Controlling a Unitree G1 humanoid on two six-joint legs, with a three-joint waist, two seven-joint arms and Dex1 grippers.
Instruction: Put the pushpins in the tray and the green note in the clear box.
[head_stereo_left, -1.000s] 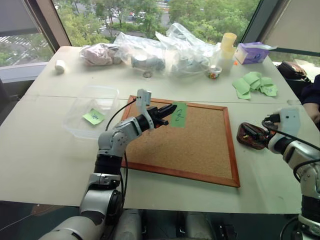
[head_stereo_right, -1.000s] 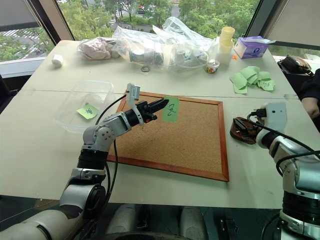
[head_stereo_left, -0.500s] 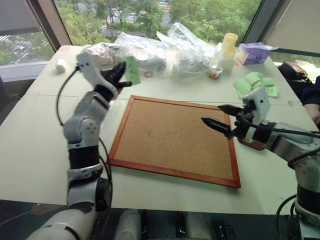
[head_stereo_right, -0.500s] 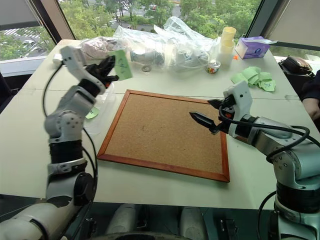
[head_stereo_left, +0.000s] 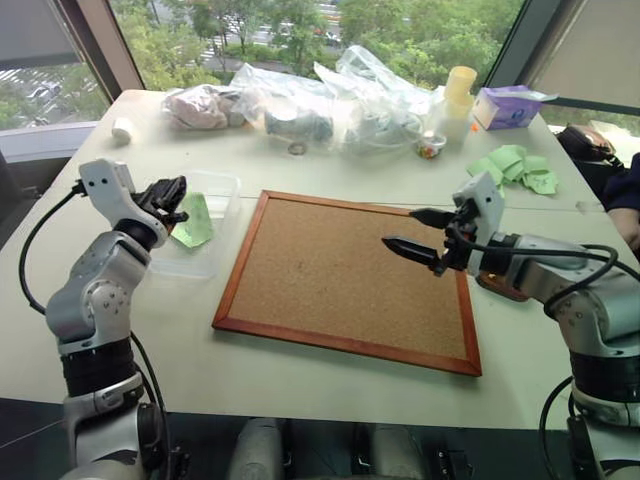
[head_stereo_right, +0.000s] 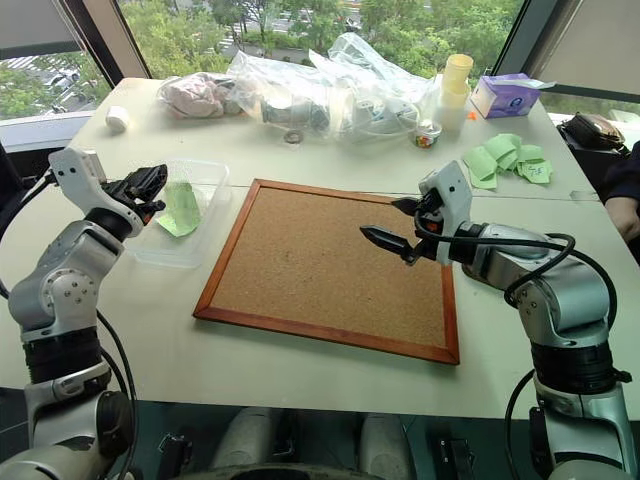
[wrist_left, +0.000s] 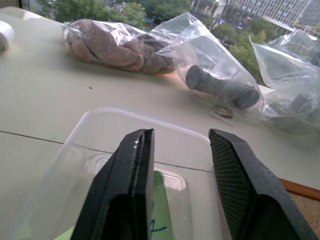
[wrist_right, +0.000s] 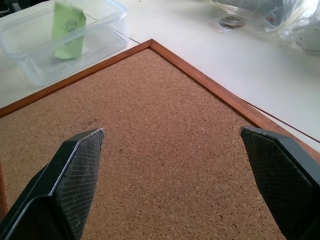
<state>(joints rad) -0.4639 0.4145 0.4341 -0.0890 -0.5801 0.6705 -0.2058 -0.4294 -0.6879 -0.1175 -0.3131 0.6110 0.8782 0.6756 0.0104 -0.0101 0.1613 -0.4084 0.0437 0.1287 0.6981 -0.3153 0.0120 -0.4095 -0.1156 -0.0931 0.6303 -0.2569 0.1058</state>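
Corkboard (head_stereo_left: 350, 275), frame centre: bare, no pins seen.

Clear box (head_stereo_left: 215, 185), left-centre: green note (head_stereo_left: 194, 222) inside, tilted against left gripper (head_stereo_left: 172, 193). Fingers parted, wrist view; note possibly clinging to one finger. Risk: withdrawal drags it out.

Right gripper (head_stereo_left: 405, 230), jaws wide, empty, above board.

Tray (head_stereo_left: 497, 288), right edge, mostly hidden behind right arm; pushpins not discernible.

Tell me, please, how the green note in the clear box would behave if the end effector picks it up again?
The green note is thin paper standing bent in the clear box, so it is probably floppy and very light. It would likely curl or flutter when lifted. It could also slip from the left end effector unless pinched flat.
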